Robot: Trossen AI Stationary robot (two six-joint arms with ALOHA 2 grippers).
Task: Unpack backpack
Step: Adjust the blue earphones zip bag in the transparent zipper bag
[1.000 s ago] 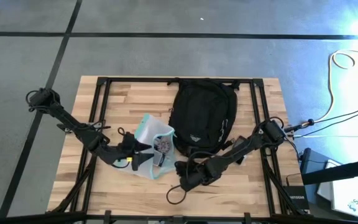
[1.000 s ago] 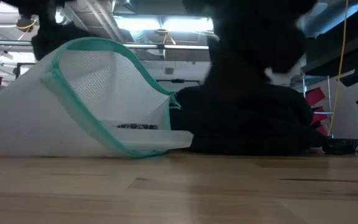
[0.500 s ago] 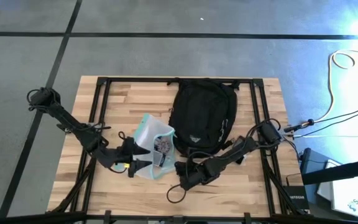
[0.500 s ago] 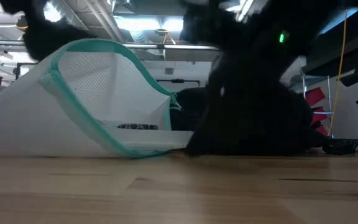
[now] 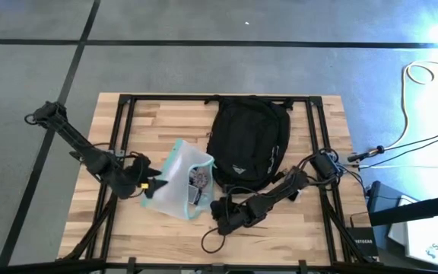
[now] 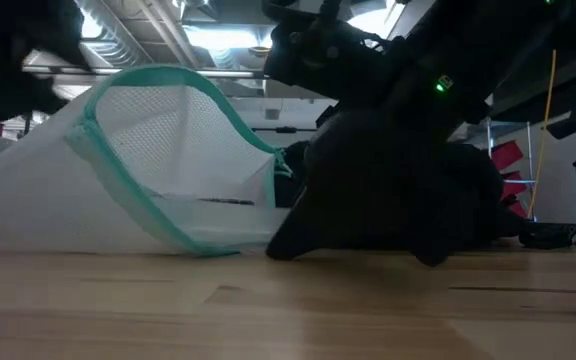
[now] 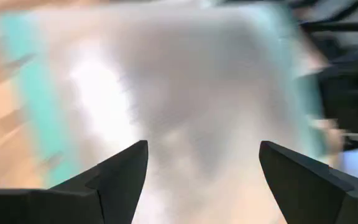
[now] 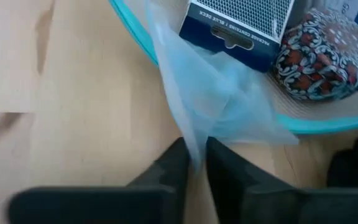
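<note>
A: Showing black on the backpack point(image 5: 248, 143), with a small pale logo and grey-white strips.

B: Showing clear film with teal edging on the pouch point(image 5: 179, 180).

A: Displaying navy with a fine white dotted panel on the box point(image 8: 238, 27) inside.

B: Displaying a red, black and white floral print on the round item point(image 8: 316, 55). Showing pale striped wood on the table point(image 5: 333, 236).

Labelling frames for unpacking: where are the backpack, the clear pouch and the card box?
backpack point(image 5: 245, 141): high view, front panel.
clear pouch point(image 5: 175, 179): high view, clear side wall.
card box point(image 8: 238, 28): right wrist view, blue printed face.
</note>
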